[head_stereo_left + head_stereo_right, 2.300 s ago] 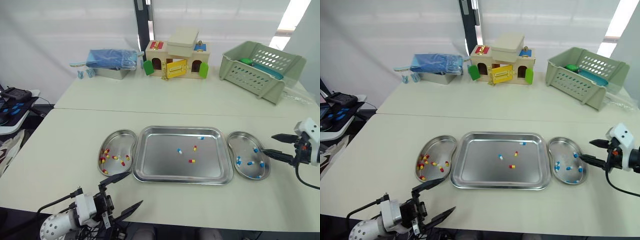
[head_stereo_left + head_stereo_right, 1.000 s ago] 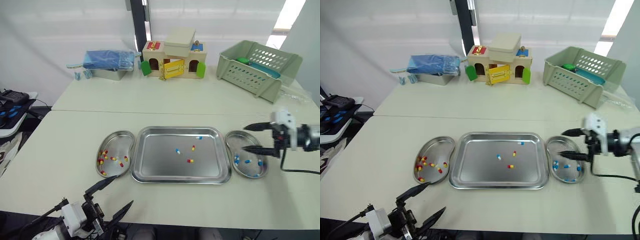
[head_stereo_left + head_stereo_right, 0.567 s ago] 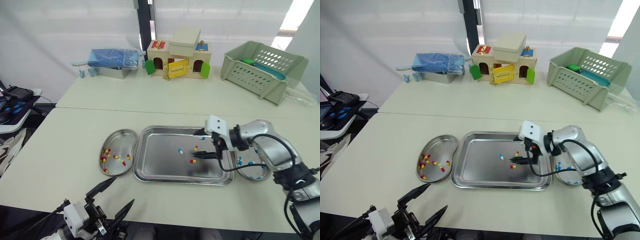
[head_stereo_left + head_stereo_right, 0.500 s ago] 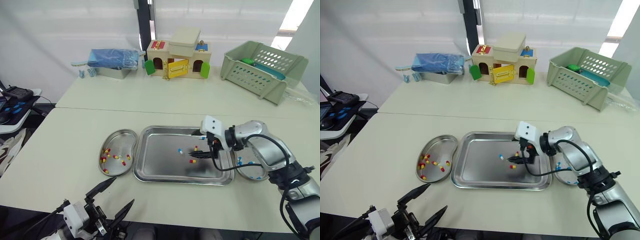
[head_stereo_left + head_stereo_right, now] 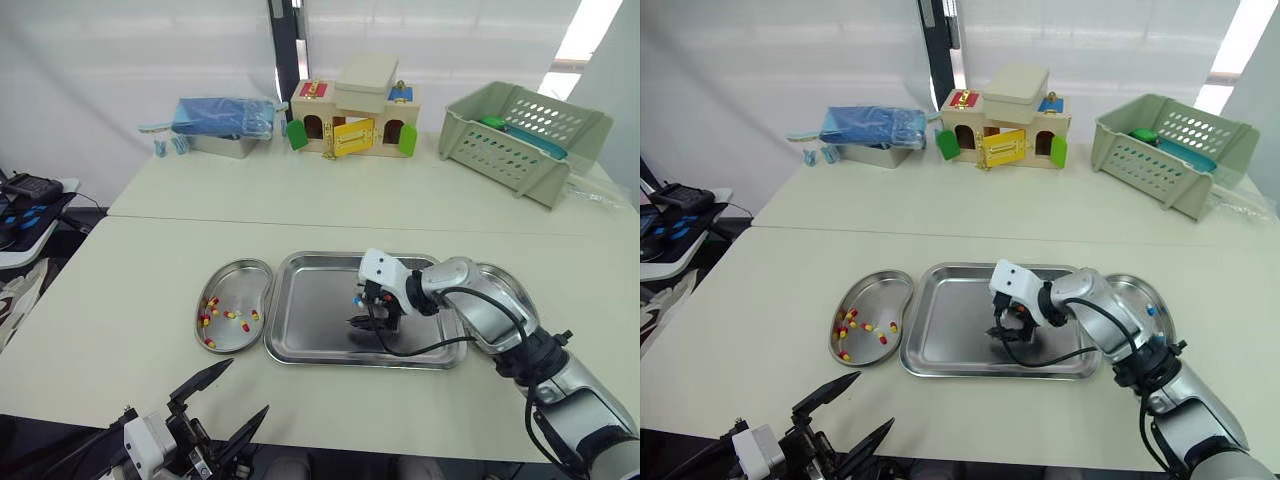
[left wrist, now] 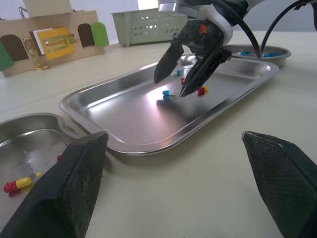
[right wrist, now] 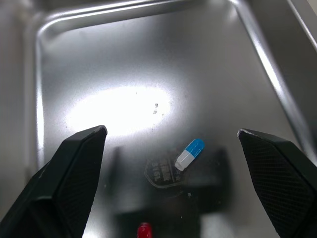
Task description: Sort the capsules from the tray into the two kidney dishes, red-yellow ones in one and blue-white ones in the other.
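Note:
A steel tray point(image 5: 300, 352) lies between two kidney dishes. The left dish point(image 5: 235, 275) holds several red-yellow capsules point(image 5: 226, 315). My right arm partly hides the right dish point(image 5: 1143, 293), where blue-white ones lie. My right gripper point(image 5: 356, 310) hangs open low over the tray's middle. A blue-white capsule point(image 7: 190, 153) lies on the tray just below and between its fingertips, untouched; the left wrist view shows this capsule point(image 6: 169, 94) too. A red-yellow capsule point(image 6: 201, 90) lies close beside it. My left gripper point(image 5: 238, 392) is open near the table's front edge, holding nothing.
At the back of the table stand a wooden toy house point(image 5: 355, 112), a green basket point(image 5: 525, 125) on the right and a blue bag on a metal box point(image 5: 222, 118) on the left. A black device point(image 5: 25, 190) sits on a side stand, far left.
My right gripper has swung left from above the right dish to the tray's middle and now hovers over the blue-white capsule. The left gripper has stayed near the front edge.

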`<control>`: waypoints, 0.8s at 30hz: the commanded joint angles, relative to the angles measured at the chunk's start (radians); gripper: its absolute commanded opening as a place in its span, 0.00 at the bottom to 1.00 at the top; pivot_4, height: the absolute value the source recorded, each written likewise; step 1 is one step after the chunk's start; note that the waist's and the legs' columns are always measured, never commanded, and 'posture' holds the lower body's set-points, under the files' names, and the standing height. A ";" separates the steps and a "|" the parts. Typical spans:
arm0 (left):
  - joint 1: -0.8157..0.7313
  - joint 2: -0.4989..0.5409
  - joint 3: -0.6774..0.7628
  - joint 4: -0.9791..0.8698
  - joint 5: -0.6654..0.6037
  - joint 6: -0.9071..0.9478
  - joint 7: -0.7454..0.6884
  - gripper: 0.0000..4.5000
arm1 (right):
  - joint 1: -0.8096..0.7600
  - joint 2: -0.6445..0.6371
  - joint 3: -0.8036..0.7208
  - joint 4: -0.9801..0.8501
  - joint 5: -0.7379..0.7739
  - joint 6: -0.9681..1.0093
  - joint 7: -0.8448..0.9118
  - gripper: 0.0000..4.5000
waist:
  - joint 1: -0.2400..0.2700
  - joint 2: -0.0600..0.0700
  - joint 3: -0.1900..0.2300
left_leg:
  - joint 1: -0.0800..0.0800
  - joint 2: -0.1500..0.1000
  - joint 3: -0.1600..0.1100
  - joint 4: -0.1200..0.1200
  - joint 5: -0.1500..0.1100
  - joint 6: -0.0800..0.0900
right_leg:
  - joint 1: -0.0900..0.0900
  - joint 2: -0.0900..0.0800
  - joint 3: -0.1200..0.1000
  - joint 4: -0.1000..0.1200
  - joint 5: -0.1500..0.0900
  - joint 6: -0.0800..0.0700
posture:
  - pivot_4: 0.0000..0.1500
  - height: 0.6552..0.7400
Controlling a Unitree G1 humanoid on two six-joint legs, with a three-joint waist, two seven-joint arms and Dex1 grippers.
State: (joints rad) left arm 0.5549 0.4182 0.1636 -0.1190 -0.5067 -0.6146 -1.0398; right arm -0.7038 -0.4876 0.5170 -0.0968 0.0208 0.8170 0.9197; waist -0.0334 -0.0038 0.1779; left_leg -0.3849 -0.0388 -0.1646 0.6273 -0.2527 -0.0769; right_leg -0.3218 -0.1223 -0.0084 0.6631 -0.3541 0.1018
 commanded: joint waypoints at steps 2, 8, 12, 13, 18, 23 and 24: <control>0.008 0.010 0.001 -0.035 -0.009 -0.014 -0.006 1.00 | -0.027 -0.005 0.028 0.011 -0.042 0.009 -0.019 0.91 | -0.001 0.000 0.000 | 0.000 0.000 0.000 0.000 0.000 0.000 | 0.000 0.000 0.000 0.000 0.000 0.000 | 1.00 1.00; 0.007 0.015 0.004 -0.032 -0.010 -0.015 -0.010 1.00 | -0.019 -0.013 0.042 0.022 -0.058 0.003 -0.014 0.49 | -0.001 0.000 0.000 | 0.000 0.000 0.000 0.000 0.000 0.000 | 0.000 0.000 0.000 0.000 0.000 0.000 | 1.00 1.00; 0.008 0.016 0.002 -0.034 -0.011 -0.014 -0.012 1.00 | -0.016 -0.004 0.047 0.025 -0.060 0.001 -0.017 0.28 | -0.001 0.000 0.000 | 0.000 0.000 0.000 0.000 0.000 0.000 | 0.000 0.000 0.000 0.000 0.000 0.000 | 1.00 1.00; 0.007 0.017 0.002 -0.034 -0.011 -0.014 -0.012 1.00 | -0.015 -0.003 0.047 0.025 -0.061 0.000 -0.017 0.23 | -0.001 0.000 0.000 | 0.000 0.000 0.000 0.000 0.000 0.000 | 0.000 0.000 0.000 0.000 0.000 0.000 | 1.00 1.00; 0.004 0.018 0.004 -0.031 -0.011 -0.013 -0.017 1.00 | -0.008 0.002 0.047 0.031 -0.065 -0.008 -0.018 0.01 | -0.001 0.000 0.000 | 0.000 0.000 0.000 0.000 0.000 0.000 | 0.000 0.000 0.000 0.000 0.000 0.000 | 1.00 1.00; 0.008 0.016 0.000 -0.034 -0.011 -0.010 -0.018 1.00 | -0.003 0.003 0.044 0.034 -0.066 -0.020 -0.016 0.01 | -0.001 0.000 0.000 | 0.000 0.000 0.000 0.000 0.000 0.000 | 0.000 0.000 0.000 0.000 0.000 0.000 | 1.00 1.00; 0.009 0.015 0.000 -0.033 -0.011 -0.010 -0.018 1.00 | -0.002 0.003 0.043 0.033 -0.064 -0.023 -0.014 0.01 | -0.001 0.000 0.000 | 0.000 0.000 0.000 0.000 0.000 0.000 | 0.000 0.000 0.000 0.000 0.000 0.000 | 1.00 1.00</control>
State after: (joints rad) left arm 0.5545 0.4275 0.1634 -0.1199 -0.5073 -0.6149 -1.0577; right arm -0.7209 -0.4871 0.5533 -0.0660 -0.0397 0.7927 0.9005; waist -0.0345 -0.0041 0.1774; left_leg -0.3845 -0.0387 -0.1645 0.6271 -0.2528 -0.0768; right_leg -0.3222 -0.1222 -0.0081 0.6634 -0.3541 0.1018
